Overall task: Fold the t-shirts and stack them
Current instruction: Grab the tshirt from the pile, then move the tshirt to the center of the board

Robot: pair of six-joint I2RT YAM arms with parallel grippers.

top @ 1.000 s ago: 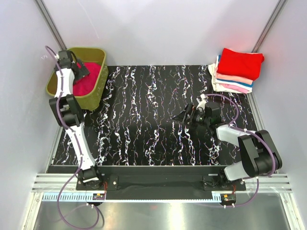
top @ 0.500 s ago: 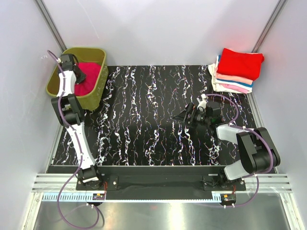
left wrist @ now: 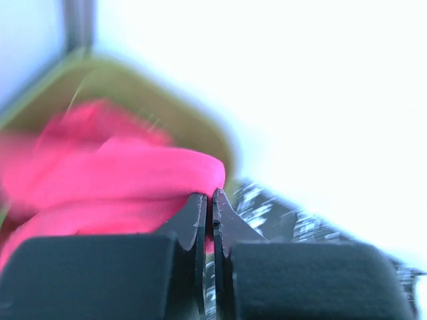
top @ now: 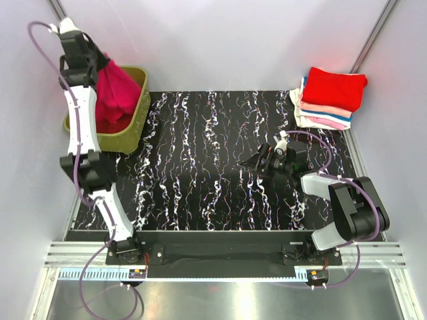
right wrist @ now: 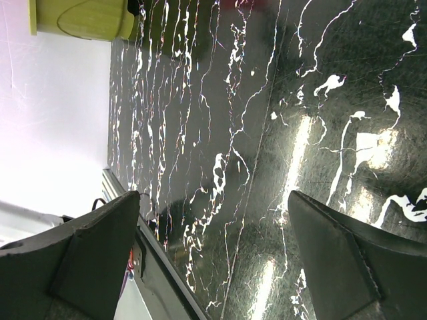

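The left gripper (left wrist: pixel 211 197) pinches shut on the soft magenta-pink cloth t-shirt (top: pixel 115 90), which hangs lengthwise below its fingers (left wrist: pixel 192 223) above the olive-green plastic tub (top: pixel 133 130); the right gripper (top: pixel 257 160), open, is farther.

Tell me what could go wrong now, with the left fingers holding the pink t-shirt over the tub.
1. The left fingers seem to pinch only a small fold of the magenta t-shirt; it may slip out.
2. Its lower part hangs inside the olive-green tub, so it could snag the rim and drag the tub.
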